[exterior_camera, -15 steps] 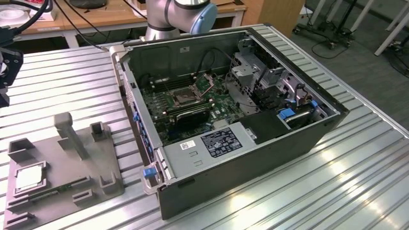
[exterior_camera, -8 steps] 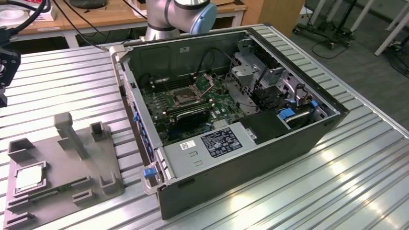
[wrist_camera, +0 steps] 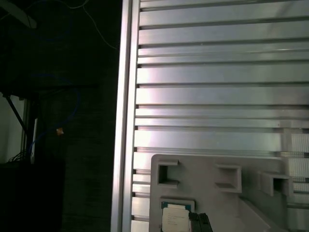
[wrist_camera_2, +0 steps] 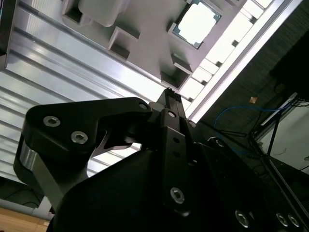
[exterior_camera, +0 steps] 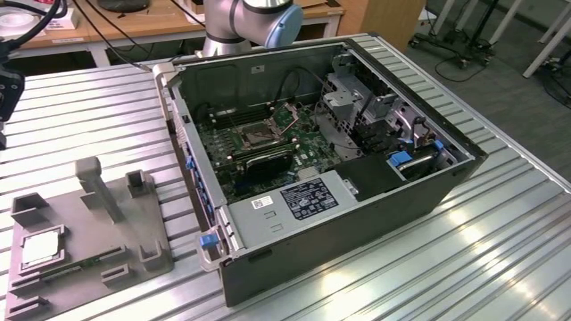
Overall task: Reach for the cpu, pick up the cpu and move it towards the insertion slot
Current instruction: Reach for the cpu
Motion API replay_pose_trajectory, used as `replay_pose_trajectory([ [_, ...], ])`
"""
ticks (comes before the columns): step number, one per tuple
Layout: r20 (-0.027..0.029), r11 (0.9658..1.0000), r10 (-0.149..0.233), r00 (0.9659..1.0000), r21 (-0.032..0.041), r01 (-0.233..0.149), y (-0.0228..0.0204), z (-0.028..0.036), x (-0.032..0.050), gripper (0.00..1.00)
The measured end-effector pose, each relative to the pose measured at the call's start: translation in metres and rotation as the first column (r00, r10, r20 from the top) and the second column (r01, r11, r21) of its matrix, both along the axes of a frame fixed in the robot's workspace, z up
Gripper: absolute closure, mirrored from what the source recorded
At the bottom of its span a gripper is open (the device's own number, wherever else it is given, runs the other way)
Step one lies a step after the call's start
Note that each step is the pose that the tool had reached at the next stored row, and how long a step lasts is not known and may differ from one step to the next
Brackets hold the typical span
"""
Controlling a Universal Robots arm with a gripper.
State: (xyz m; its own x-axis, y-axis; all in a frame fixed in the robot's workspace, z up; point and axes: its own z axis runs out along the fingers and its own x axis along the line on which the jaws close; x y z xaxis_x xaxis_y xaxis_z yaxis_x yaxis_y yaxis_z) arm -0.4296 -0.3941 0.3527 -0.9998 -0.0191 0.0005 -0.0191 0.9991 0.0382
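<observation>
In the exterior view, the cpu [exterior_camera: 40, 249] lay flat in a square recess of the grey tray [exterior_camera: 98, 234]. Its pale metal top faced up, near the tray's 9 o'clock edge. A thin green circuit strip [exterior_camera: 76, 267] lay in the same tray at about 5 o'clock from the cpu. The tray rested on the ribbed metal bench [exterior_camera: 464, 267], at roughly 8 o'clock from the open computer case [exterior_camera: 357, 221]. The insertion slot [exterior_camera: 253, 137], a dark square with a metal frame, sat on the board inside the case. It was well apart from the cpu, at about 2 o'clock from it. The base of the arm [exterior_camera: 245, 17] stood at the case's 12 o'clock side.

In the second wrist view, the claw [wrist_camera_2: 170, 99] hung above the bench slats near the tray's edge, and the cpu [wrist_camera_2: 197, 23] sat in its recess beyond the tip, untouched. In the first wrist view, the cpu [wrist_camera: 175, 217] showed in the tray [wrist_camera: 207, 193] with the dark tip of the claw [wrist_camera: 199, 221] just beside it in the picture. Whether the claw was apart or together could not be told.
</observation>
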Motion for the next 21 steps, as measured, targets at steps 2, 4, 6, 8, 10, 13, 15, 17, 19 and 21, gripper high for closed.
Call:
replay_pose_trajectory([
  [2,0.0,1.0,0.0,1.0,0.0,0.0,0.0,0.0,-0.0011,0.89],
  [4,0.0,1.0,0.0,1.0,0.0,0.0,0.0,-0.0001,-0.0022,0.89],
  [6,0.0001,1.0,0.0,1.0,0.0001,0.0,0.0,-0.0001,-0.0033,0.89],
  [8,0.0,1.0,0.0,1.0,0.0,0.0,0.0,-0.0001,-0.0045,0.89],
  [10,0.0001,1.0,0.0,1.0,0.0,0.0,0.0,-0.0001,-0.0059,0.89],
  [13,0.0,1.0,0.0,1.0,0.0,0.0,0.0,-0.0001,-0.0085,0.89],
  [15,0.0001,1.0,0.0,1.0,0.0,0.0,0.0,-0.0002,-0.0097,0.89],
  [17,0.0001,1.0,0.0,1.0,0.0001,0.0,0.0,-0.0002,-0.0111,0.89],
  [19,0.0,1.0,0.0,1.0,0.0,0.0,0.0,-0.0002,-0.0128,0.89],
  [21,0.0001,1.0,0.0,1.0,0.0001,0.0,0.0,-0.0003,-0.0149,0.89],
])
